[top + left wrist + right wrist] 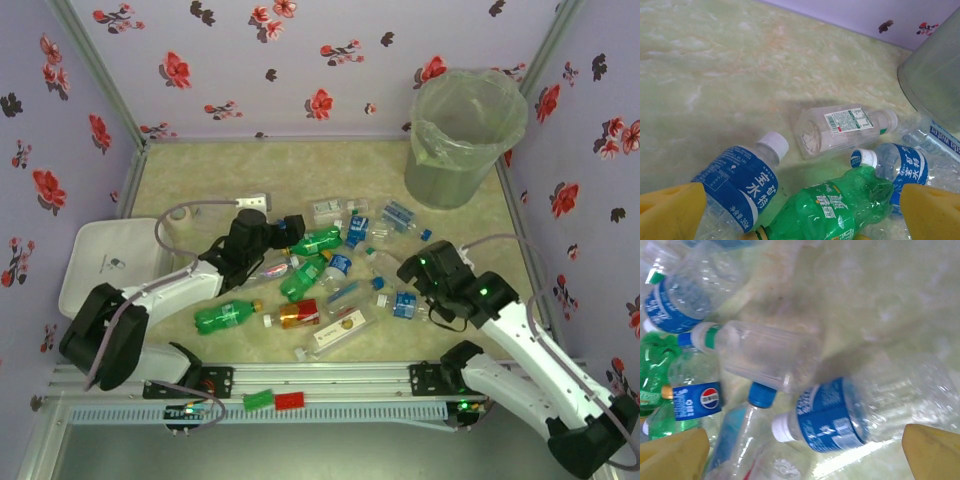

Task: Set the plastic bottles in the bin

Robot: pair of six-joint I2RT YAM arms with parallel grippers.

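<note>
Roughly fifteen plastic bottles [330,275] are lying on their sides across the middle of the bench [200,170]. All of them are outside the bin [445,175], which is standing upright in the far right corner with its clear liner bag folded over the rim. Most are clear with blue labels. A long green bottle [228,315] and an amber bottle [300,313] are lying on the side of the pile nearest the arms.

The left hand [290,232] is hovering low over the left part of the pile, spread wide and gripping nothing. In the left wrist view its yellow pads [670,212] are sitting at the two lower corners. A crumpled green bottle [835,207] is lying between them, with a blue-labelled bottle [737,185] just beside it on the left. A clear square bottle [837,127] is lying farther off, toward the bin's wall.

The right hand [415,280] is hanging over the right part of the pile, likewise spread wide and empty. In the right wrist view a blue-banded bottle [840,410] with a white cap is lying between its yellow fingertips [935,452]. A clear square bottle [765,355] is resting just beside that one.

A white tray [100,260] is sitting at the bench's left edge, with a roll of tape [178,222] near its far corner.
</note>
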